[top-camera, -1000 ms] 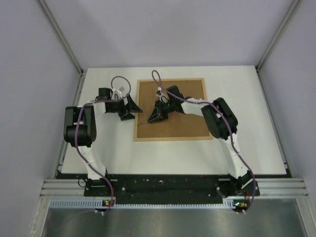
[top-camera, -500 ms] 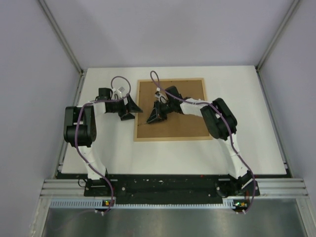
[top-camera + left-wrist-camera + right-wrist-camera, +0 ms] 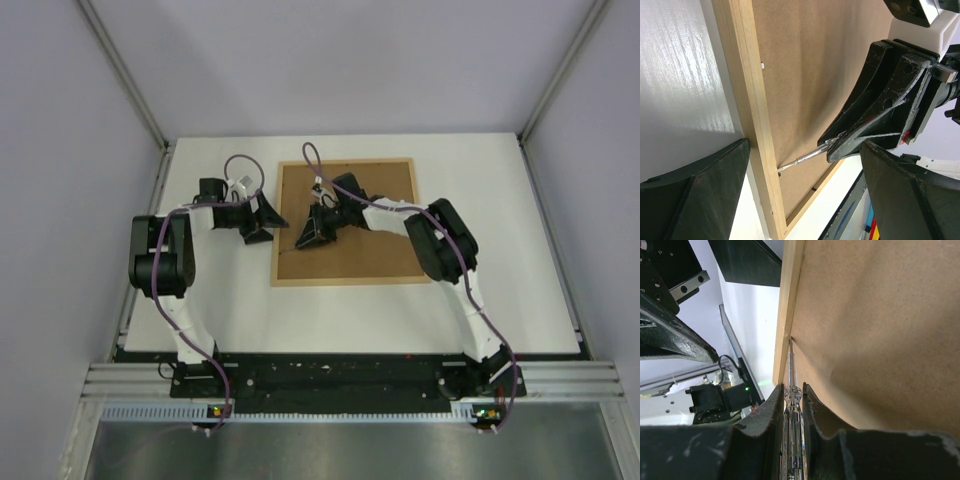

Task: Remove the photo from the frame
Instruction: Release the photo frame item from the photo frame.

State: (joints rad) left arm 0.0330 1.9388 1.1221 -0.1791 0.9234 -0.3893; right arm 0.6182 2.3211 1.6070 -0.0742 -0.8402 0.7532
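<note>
Tool (image 3: 791, 365) pinched in right hand (image 3: 792, 390), tip at frame (image 3: 787, 300) edge (backing board (image 3: 880, 315) up); left hand (image 3: 805, 150) agape.

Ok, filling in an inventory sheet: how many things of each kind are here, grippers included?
Light-wood frame: 1
Brown backing board: 1
Thin metal tool: 1
Grippers: 2 (left gripper, right gripper)
Total: 5
</note>
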